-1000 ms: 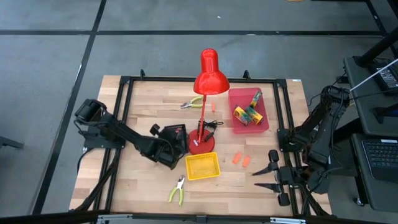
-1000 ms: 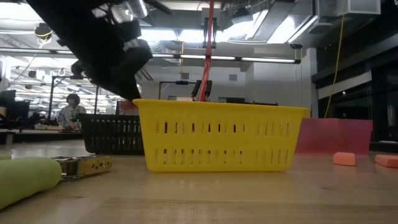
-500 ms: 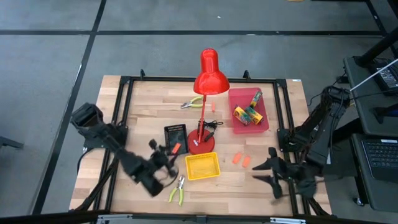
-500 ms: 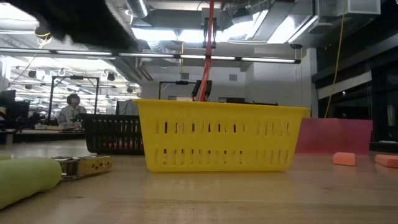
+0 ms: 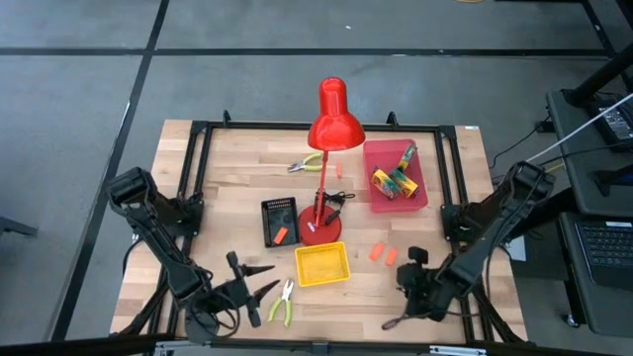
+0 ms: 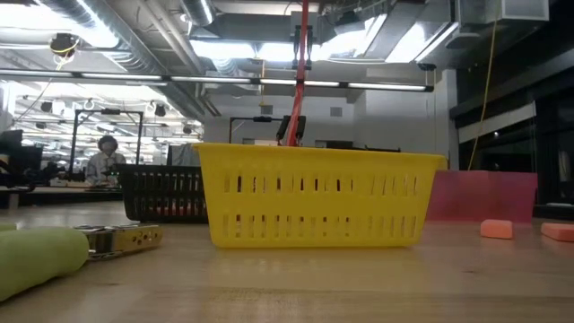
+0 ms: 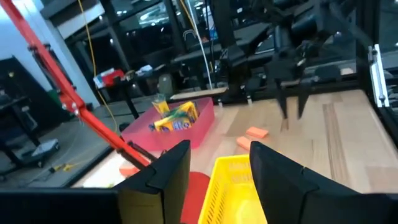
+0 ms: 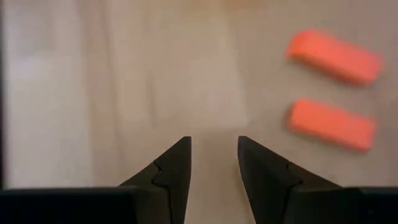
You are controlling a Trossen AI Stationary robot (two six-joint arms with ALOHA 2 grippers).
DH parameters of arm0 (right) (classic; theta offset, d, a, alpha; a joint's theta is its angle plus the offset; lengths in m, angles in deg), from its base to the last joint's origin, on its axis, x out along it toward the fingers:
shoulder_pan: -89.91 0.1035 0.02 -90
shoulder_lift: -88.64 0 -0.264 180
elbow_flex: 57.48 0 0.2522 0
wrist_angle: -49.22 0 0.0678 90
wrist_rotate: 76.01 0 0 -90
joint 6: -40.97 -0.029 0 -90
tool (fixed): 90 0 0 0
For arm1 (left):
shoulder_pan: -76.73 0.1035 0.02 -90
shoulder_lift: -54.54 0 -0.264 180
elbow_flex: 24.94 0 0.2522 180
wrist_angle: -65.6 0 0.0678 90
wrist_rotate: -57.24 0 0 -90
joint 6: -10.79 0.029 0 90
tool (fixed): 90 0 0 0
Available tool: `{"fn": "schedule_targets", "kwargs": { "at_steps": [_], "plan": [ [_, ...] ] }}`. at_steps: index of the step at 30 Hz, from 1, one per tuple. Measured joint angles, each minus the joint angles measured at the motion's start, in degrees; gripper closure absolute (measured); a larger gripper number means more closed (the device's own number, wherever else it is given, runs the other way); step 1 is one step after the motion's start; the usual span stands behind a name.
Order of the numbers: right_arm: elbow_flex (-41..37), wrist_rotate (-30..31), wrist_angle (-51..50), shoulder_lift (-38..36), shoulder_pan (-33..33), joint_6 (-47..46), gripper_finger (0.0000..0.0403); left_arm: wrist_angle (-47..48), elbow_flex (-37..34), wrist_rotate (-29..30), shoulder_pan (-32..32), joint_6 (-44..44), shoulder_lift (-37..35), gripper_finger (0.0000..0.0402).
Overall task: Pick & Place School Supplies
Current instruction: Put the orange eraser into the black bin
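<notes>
I hold the right claw [image 5: 396,309] low at five o'clock, parted and empty, near the two small orange rubber pieces [image 5: 383,254], my likely next pick; the left claw [image 5: 259,282], spread and empty, sits at seven o'clock beside the yellow-green-handled pliers [image 5: 283,302]; the pale wooden worktop [image 5: 237,178] stands on grey flooring.

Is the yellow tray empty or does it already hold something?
Empty. The high view shows only bare mesh floor inside the yellow tray; the nearest pliers lie beside it on the table.
</notes>
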Motion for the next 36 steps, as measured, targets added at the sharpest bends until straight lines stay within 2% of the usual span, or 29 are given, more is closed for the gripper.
{"fn": "schedule_targets", "kwargs": {
  "at_steps": [4,10,16,26,36],
  "plan": [
    [0.0,7.0,0.4,1.2,-1.4,-1.4,0.0268,-0.7,0.0,-1.1,0.4,1.5,0.0,0.0247],
    [0.0,7.4,-0.3,3.3,-3.6,2.5,0.0269,-0.4,0.0,-2.5,0.4,1.5,0.0,0.0253],
    [0.0,11.5,-3.4,5.1,-5.3,-1.8,0.0269,-0.5,0.0,-3.4,0.4,1.0,0.0,0.0254],
    [0.0,10.5,-12.0,5.5,-5.3,-9.9,0.0269,-0.4,0.0,-4.8,0.4,0.5,0.0,0.0254],
    [0.1,8.3,-13.2,7.5,-5.3,-10.6,0.0269,-0.4,0.0,-5.7,0.4,-0.2,0.0,0.0254]
  ]
}}
